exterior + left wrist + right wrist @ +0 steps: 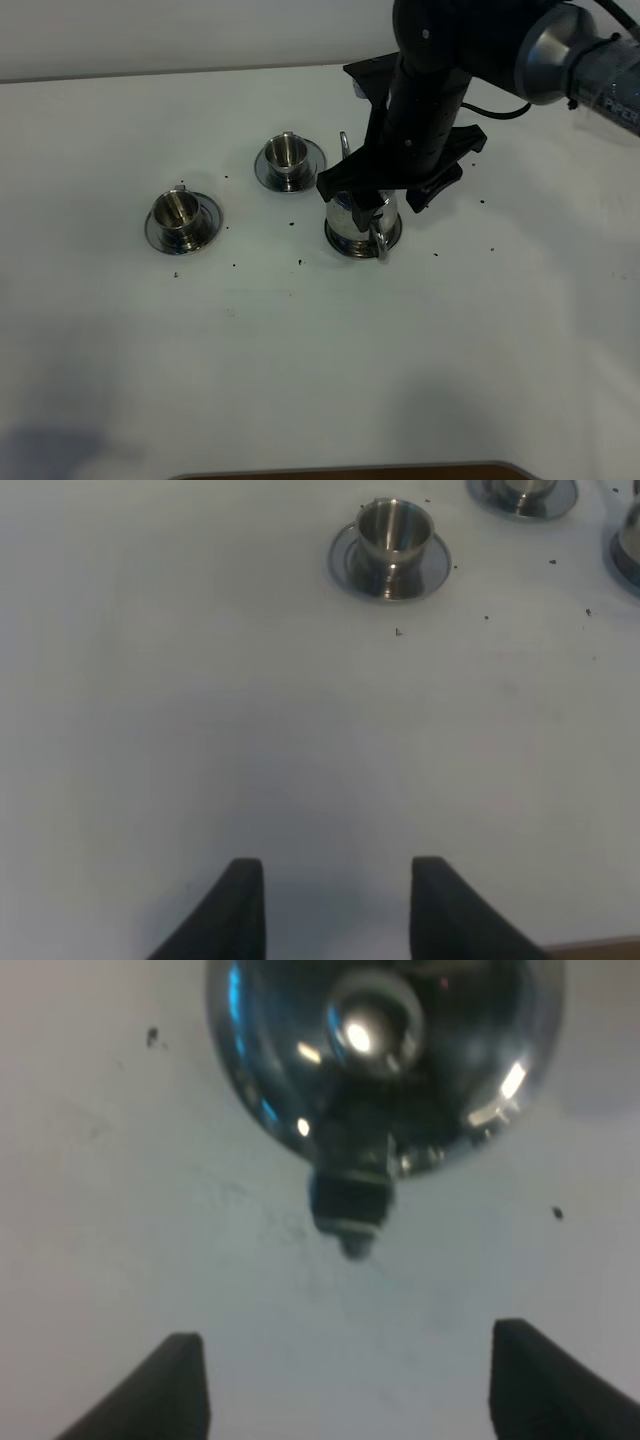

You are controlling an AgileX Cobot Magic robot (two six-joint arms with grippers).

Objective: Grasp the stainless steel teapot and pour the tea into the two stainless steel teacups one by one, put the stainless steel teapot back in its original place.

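Observation:
The stainless steel teapot (356, 216) stands right of centre on its round saucer, the original place (339, 240). My right gripper (388, 192) hangs just over it, open wide. In the right wrist view the domed lid with its knob (372, 1015) and the loop handle (350, 1200) lie ahead of the right gripper (350, 1390), with nothing between the fingers. The two stainless steel teacups (183, 212) (288, 152) sit on saucers to the left. My left gripper (340, 910) is open above bare table, well short of the nearer teacup (394, 535).
Dark tea specks (300, 262) are scattered over the white table (320, 380) around the vessels. The right arm (470, 50) reaches in from the back right and covers much of the teapot. The table's front edge (350, 472) shows at the bottom.

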